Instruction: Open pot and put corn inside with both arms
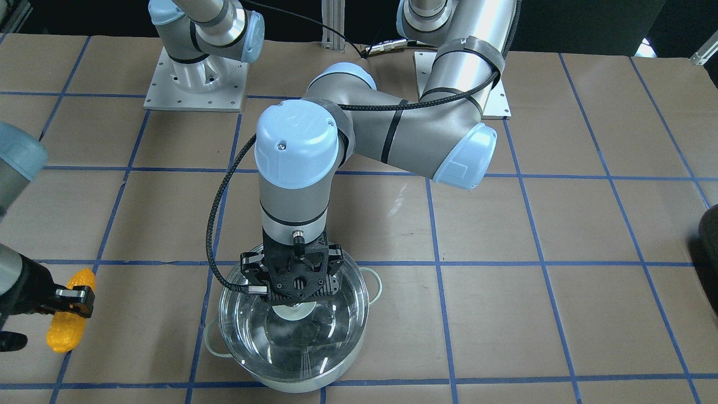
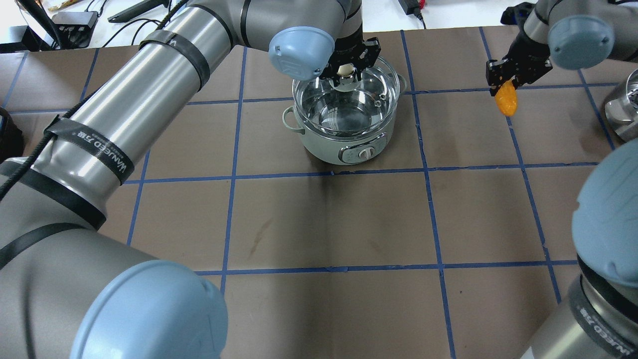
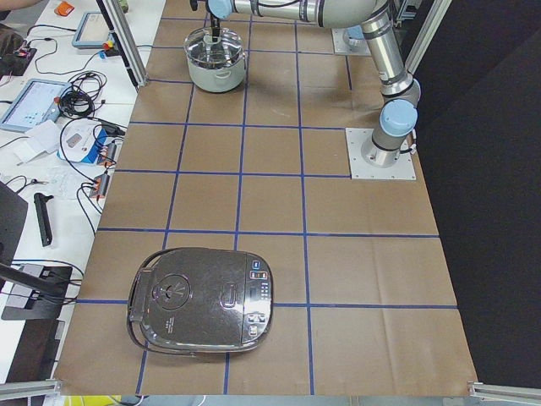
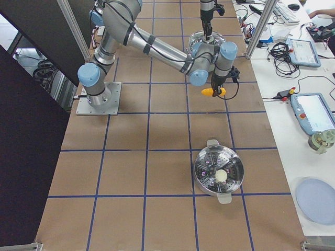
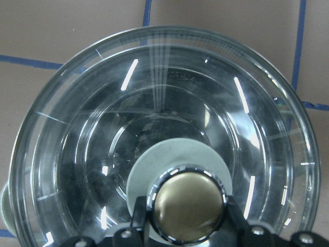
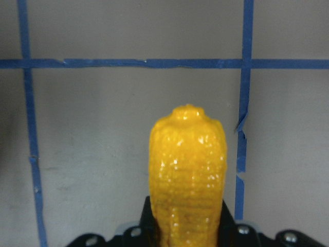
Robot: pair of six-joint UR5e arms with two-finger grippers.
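Note:
The steel pot (image 2: 333, 147) stands on the far side of the table with its clear glass lid (image 2: 344, 107) over it. My left gripper (image 1: 293, 300) comes straight down on the lid, shut on its pale knob (image 5: 189, 206). I cannot tell whether the lid rests on the rim or hangs just above it. My right gripper (image 2: 513, 75) is shut on the orange-yellow corn (image 2: 506, 99) and holds it above the table, well to the pot's side. The corn also shows in the front view (image 1: 67, 322) and the right wrist view (image 6: 187, 175).
A steel steamer pot (image 4: 217, 172) stands on the robot's right end of the table, beyond the corn. A dark rice cooker (image 3: 203, 300) sits at the left end. Tablets and cables (image 4: 303, 52) lie on the white bench past the far edge.

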